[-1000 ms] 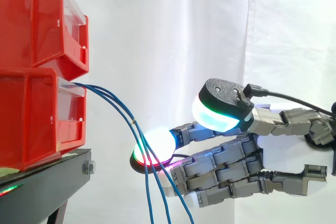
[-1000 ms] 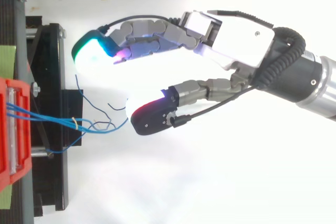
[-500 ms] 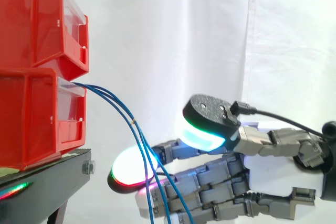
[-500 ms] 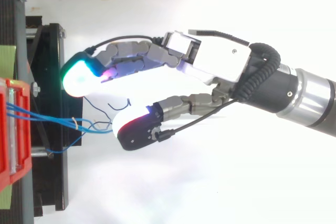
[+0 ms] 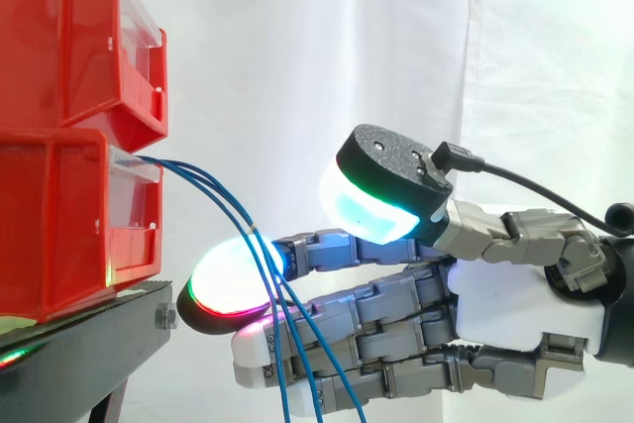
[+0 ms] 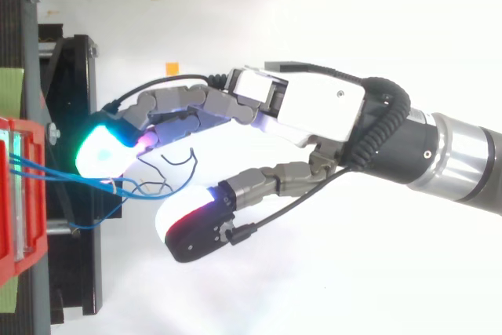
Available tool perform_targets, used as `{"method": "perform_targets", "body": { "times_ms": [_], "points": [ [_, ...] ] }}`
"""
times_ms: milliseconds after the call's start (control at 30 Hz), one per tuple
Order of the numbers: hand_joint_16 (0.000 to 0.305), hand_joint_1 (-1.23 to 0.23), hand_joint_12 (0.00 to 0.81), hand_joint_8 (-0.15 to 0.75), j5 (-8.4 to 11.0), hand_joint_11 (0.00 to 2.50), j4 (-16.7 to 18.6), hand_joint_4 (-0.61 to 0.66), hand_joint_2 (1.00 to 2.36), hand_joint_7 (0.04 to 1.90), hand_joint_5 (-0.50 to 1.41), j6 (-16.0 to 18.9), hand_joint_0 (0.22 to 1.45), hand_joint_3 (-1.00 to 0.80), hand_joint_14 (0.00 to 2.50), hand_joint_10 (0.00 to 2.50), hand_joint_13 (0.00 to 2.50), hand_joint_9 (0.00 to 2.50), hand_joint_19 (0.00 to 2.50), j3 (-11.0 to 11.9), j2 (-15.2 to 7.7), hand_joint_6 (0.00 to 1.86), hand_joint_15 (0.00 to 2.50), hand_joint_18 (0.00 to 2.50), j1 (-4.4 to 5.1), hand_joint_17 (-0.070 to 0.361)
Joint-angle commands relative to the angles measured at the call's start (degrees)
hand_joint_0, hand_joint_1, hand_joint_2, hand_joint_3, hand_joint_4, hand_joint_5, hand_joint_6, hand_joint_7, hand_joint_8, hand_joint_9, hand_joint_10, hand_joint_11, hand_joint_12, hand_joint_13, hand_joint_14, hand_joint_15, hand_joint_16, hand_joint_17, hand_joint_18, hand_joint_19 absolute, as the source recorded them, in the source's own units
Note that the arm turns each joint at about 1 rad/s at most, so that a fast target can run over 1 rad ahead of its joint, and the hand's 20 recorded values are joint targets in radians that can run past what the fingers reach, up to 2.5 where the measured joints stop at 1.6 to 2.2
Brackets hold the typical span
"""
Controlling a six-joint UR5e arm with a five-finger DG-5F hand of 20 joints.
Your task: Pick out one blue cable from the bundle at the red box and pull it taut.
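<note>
Three thin blue cables (image 5: 233, 210) leave the front of the lower red box (image 5: 59, 215) and hang down in a curve. From above, the blue cables (image 6: 55, 176) run right from the red box (image 6: 12, 194) and end in loose curls. My hand (image 5: 515, 289) reaches in from the right at cable height. Its straight fingers (image 5: 327, 250) pass behind the cables, one glowing tip close to the stand. The thumb (image 6: 196, 225) stands apart on the other side, so the cables lie in the gap. The hand (image 6: 314, 111) is open and nothing is pinched.
A second red bin (image 5: 69, 37) is stacked on the lower one. Both rest on a black stand (image 5: 89, 344) whose edge lies just left of my fingertips. A white curtain hangs behind. A small orange mark (image 6: 172, 67) lies on the white floor.
The hand has moved left toward the bins, dipping and then rising. Its fingers now reach past the cables, and the thumb has come alongside them.
</note>
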Motion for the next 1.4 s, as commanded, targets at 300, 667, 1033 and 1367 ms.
{"method": "perform_targets", "body": {
  "times_ms": [300, 667, 1033, 1367],
  "points": [
    [0.046, -0.61, 0.313, 0.267, -0.07, 0.16, 1.03, 0.21, 1.0, 0.93, -0.17, 1.6, 0.53, -0.46, 0.0, 0.01, 0.42, 0.62, 0.35, 0.08, -0.72, 0.5, 0.01, 0.31, 0.63, 0.102],
    [0.045, -0.6, 0.31, 0.266, -0.24, 0.19, 1.29, 0.18, 1.0, 1.06, -0.15, 1.86, 0.54, -0.46, 0.0, 0.01, 0.44, 0.66, 0.36, 0.16, -0.72, 0.5, 0.02, 0.32, 0.72, 0.101],
    [0.044, -0.58, 0.308, 0.272, -0.24, 0.24, 1.29, 0.14, 1.01, 1.3, -0.11, 1.86, 0.57, -0.43, 0.0, 0.01, 0.47, 0.72, 0.38, 0.34, -0.64, 0.5, 0.05, 0.36, 0.63, 0.098],
    [0.043, -0.59, 0.303, 0.273, -0.16, 0.27, 1.29, 0.13, 1.01, 1.37, -0.11, 2.12, 0.58, -0.39, 0.0, 0.01, 0.49, 0.75, 0.39, 0.34, -0.72, 0.56, 0.05, 0.38, 0.72, 0.096]
  ]
}}
